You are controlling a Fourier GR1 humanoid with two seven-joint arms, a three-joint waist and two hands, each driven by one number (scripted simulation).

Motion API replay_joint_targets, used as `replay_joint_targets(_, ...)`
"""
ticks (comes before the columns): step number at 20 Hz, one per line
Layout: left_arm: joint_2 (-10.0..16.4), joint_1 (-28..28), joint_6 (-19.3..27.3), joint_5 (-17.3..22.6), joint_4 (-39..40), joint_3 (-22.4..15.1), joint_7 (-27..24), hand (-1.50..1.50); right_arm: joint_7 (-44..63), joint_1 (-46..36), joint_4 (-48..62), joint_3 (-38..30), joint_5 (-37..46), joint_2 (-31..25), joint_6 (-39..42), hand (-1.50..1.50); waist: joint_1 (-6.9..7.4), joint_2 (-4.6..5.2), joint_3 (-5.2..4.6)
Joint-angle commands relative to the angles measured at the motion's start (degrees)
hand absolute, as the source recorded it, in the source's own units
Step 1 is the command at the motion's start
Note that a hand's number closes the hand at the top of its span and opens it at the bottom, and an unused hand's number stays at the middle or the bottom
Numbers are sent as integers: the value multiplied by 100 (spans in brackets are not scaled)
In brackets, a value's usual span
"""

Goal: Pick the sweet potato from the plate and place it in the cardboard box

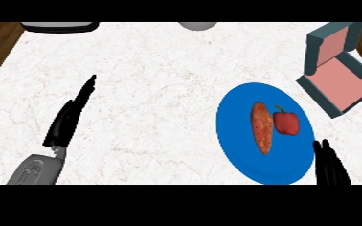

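Through the head view I look steeply down on a white marbled counter (155, 72). The first container I check is the blue plate (237, 124), right of centre and low in my view. Two things lie on it. The sweet potato (262, 127), long and orange, lies near the plate's middle with its ends pointing up and down the view. A red pepper (286, 123) with a dark stem sits just to its right; I cannot tell whether the two touch. Both hands are apart from the sweet potato.

Up and to the right of the plate, against the view's right edge, sits the open box (322, 43), with grey-teal walls and flaps. All that shows inside it is a pink surface. It is near the plate but not touching it.

My left hand (69, 117) comes in at the lower left on its grey forearm (35, 170). Its fingers are straight and released, pointing up the counter, well apart from the plate.

My right hand (331, 165) shows at the lower right as black fingers only, straight and released, pointing upward. It is just beside the plate's right rim; I cannot tell whether it touches.

At the top edge, a dark-rimmed object (60, 27) at the left and a grey round object (197, 25) near the middle are both cut off.
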Motion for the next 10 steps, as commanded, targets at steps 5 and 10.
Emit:
replay_joint_targets(5,-358,-18,7,-342,224,89,-177,0,242,-1046,1017,-255,449,1,-592,-150,-31,-9,3)
replay_joint_targets(10,-230,-121,-356,-299,265,445,-65,0,449,-1585,1038,-370,178,-40,236,-150,-20,-7,3)
